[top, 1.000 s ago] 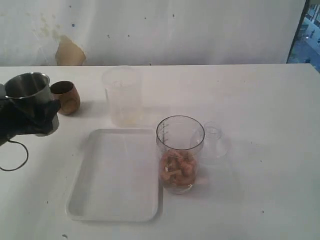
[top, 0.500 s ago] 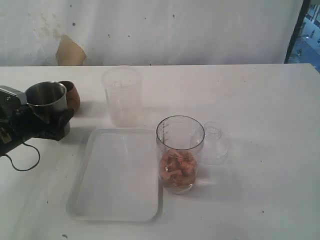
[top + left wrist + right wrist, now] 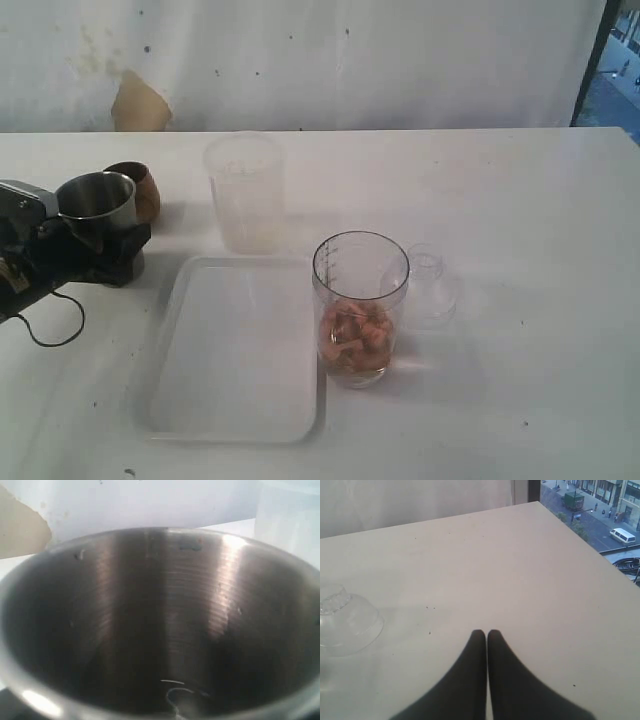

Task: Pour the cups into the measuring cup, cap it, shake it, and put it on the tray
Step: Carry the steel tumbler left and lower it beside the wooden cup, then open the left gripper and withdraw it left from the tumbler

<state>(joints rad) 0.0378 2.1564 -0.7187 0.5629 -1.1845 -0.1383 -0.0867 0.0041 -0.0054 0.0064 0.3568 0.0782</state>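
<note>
**White table, marked wall, a window onto the street**

A broad white table (image 3: pixel 520 200) fills the foreground, its matte top flecked with small dark specks. Behind its far edge rises a white wall (image 3: pixel 400 60), scuffed and blotched, with a tan patch (image 3: pixel 138 105) low toward the left. Past the table's far right corner a dark frame (image 3: pixel 592 60) borders a window (image 3: pixel 622 70). Through the glass lie a street (image 3: pixel 597 525) and a white van (image 3: pixel 622 535). Soft, even light leaves only faint shadows.

We've got the measuring cup (image 3: pixel 360 300) just right of the tray (image 3: pixel 235 360), cap (image 3: pixel 430 285) maybe touching its right, tumbler (image 3: pixel 96 197) far left.
</note>
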